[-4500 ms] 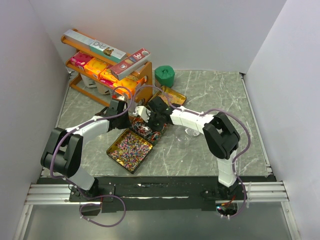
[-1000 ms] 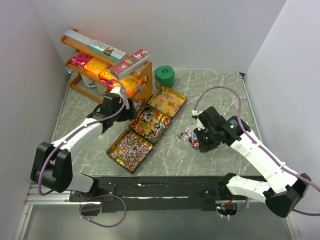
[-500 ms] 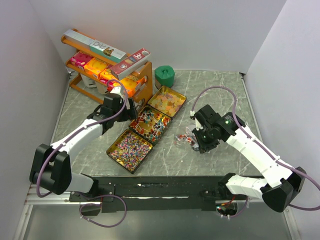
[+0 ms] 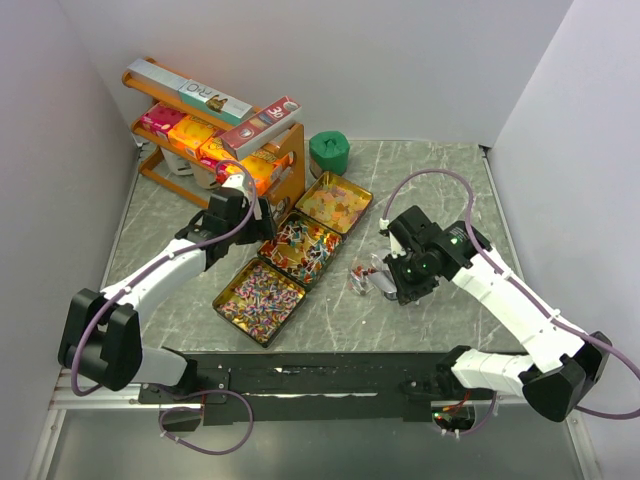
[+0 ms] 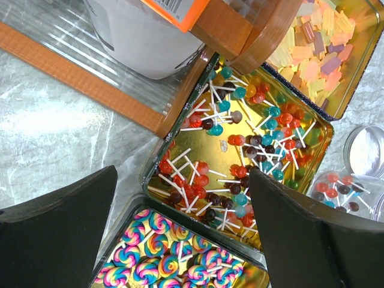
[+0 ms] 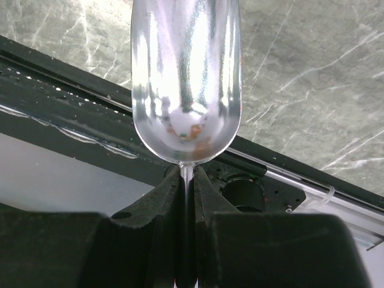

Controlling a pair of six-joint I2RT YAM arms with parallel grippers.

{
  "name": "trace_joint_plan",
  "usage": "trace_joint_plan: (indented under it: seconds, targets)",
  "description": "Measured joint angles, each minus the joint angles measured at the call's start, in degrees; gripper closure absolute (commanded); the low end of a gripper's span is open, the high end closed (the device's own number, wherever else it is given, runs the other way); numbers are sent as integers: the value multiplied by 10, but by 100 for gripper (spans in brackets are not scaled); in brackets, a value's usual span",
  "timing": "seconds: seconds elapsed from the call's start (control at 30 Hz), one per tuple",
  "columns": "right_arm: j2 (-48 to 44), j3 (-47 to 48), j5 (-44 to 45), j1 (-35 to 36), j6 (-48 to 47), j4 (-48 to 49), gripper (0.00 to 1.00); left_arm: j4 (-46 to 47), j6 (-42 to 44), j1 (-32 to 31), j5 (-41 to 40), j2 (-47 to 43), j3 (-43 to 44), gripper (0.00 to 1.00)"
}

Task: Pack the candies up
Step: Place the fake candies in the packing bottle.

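Now the left gripper point(image 5: 183, 180), jaws wide apart, hovers over the mixed-colour candies point(image 5: 240, 150) filling three gold rectangular tins point(image 5: 297, 105) on the grey marble tabletop point(image 4: 440, 190). Right of them, the right gripper point(image 6: 187, 174) is clamped on the thin handle of a shiny metal scoop point(image 6: 186, 78).

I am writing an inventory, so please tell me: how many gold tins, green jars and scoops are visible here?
tins: 3
green jar: 1
scoop: 1
total: 5
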Motion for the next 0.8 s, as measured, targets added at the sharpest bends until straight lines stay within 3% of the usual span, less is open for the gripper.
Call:
trace_joint_plan:
  seconds: [0.43, 0.8]
  targets:
    - [6, 13, 0, 0, -9, 1, 100, 5, 2, -9, 7, -8, -7, 4]
    - [2, 62, -7, 47, -141, 124, 100, 12, 31, -16, 91, -66, -18, 4]
